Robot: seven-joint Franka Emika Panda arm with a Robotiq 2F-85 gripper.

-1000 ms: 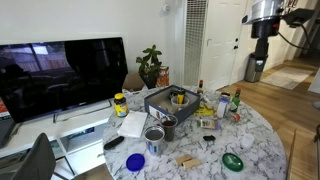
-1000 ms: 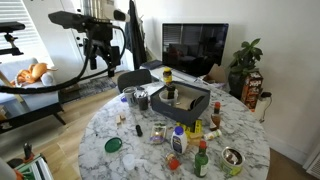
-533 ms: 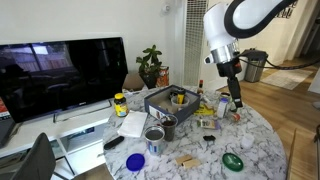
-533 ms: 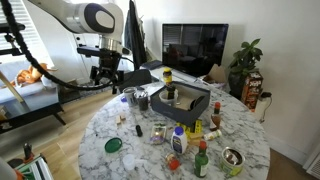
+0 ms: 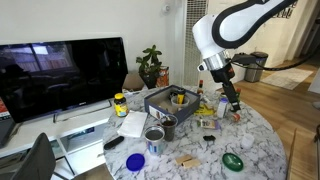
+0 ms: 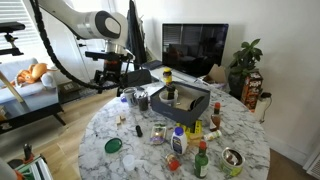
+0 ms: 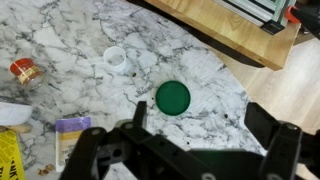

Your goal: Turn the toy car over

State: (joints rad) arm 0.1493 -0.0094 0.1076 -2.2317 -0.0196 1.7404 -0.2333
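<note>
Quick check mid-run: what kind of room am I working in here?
Most likely a home living room: a big TV, a potted plant beside it, and a round marble table crowded with household odds and ends.

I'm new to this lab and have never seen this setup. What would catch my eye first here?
The white robot arm arches over one side of a cluttered round marble table. A big dark TV stands behind the table. In the wrist view the open claw hangs over the marble close to a bright green lid lying flat.
</note>
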